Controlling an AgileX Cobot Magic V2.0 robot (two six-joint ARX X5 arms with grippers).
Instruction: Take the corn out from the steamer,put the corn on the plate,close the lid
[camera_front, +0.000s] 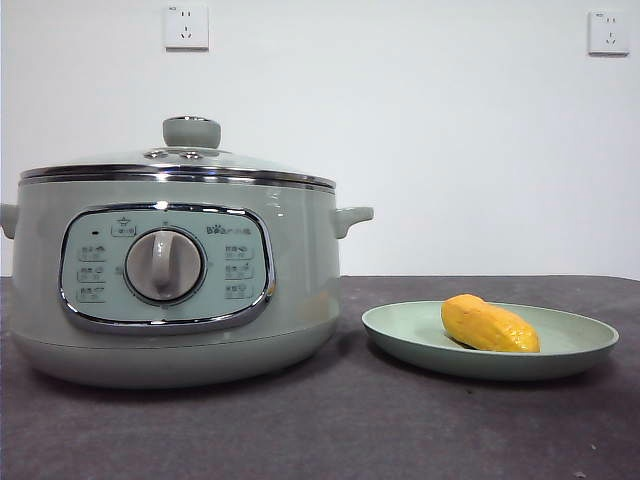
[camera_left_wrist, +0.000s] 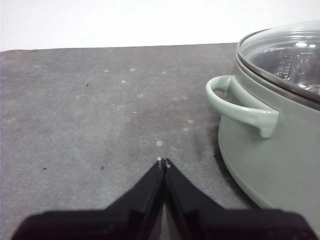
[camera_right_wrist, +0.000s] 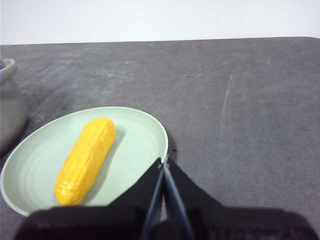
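The sage-green steamer (camera_front: 170, 290) stands at the left of the table with its glass lid (camera_front: 180, 165) seated on the chrome rim, knob (camera_front: 191, 131) up. To its right the pale green plate (camera_front: 570, 345) holds the yellow corn (camera_front: 488, 324), lying on its side. In the left wrist view my left gripper (camera_left_wrist: 163, 162) is shut and empty over bare table, beside the steamer's side handle (camera_left_wrist: 240, 107), with the lid (camera_left_wrist: 285, 55) in place. In the right wrist view my right gripper (camera_right_wrist: 163, 161) is shut and empty, at the plate's rim (camera_right_wrist: 150, 120), the corn (camera_right_wrist: 86, 159) just beside it.
A dark grey mat (camera_front: 320, 430) covers the table. Two wall sockets (camera_front: 187, 27) sit on the white wall behind. Neither arm shows in the front view.
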